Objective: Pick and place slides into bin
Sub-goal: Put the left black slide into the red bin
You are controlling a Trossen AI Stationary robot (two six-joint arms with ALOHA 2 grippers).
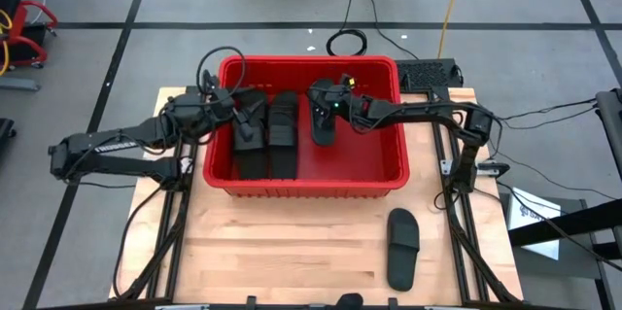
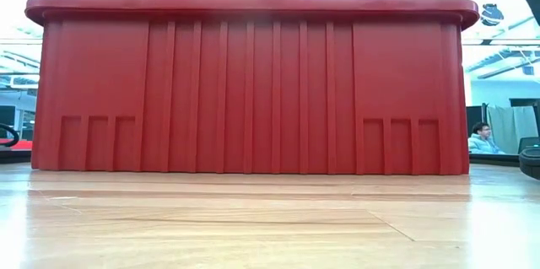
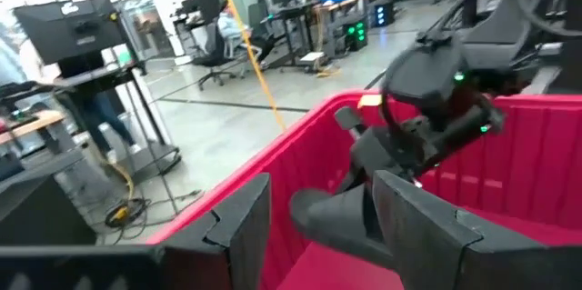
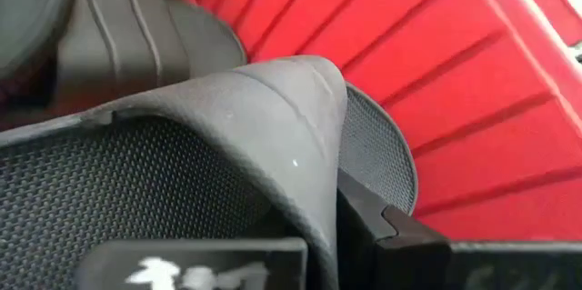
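The slide [image 1: 324, 123] in play hangs over the middle of the red bin [image 1: 307, 185], clamped by its strap in the right hand [image 1: 330, 106], whose fingers are pressed together on it; the right wrist view shows that strap [image 4: 273, 135] arched right before the camera, the textured footbed [image 4: 109, 190] under it and the bin's ribbed red wall beyond; inside the bin, toward nine o'clock from the held slide, more slides lie side by side, a pair of dark shapes [image 1: 283, 135] running lengthwise on the floor; the left hand [image 1: 236, 116] sits over that end of the bin with its fingers [image 3: 241, 226] apart and nothing between them, and from its wrist view the held slide shows as a dark toe [image 3: 332, 217] under the other arm; outside the bin one slide [image 1: 403, 248] lies alone on the wooden tabletop [image 1: 292, 252] toward five o'clock, well apart from the bin's near wall; in the low view the bin fills nearly the whole width, its rolled rim at the top; a seated person [image 2: 481, 138] shows far off in the room at three o'clock.
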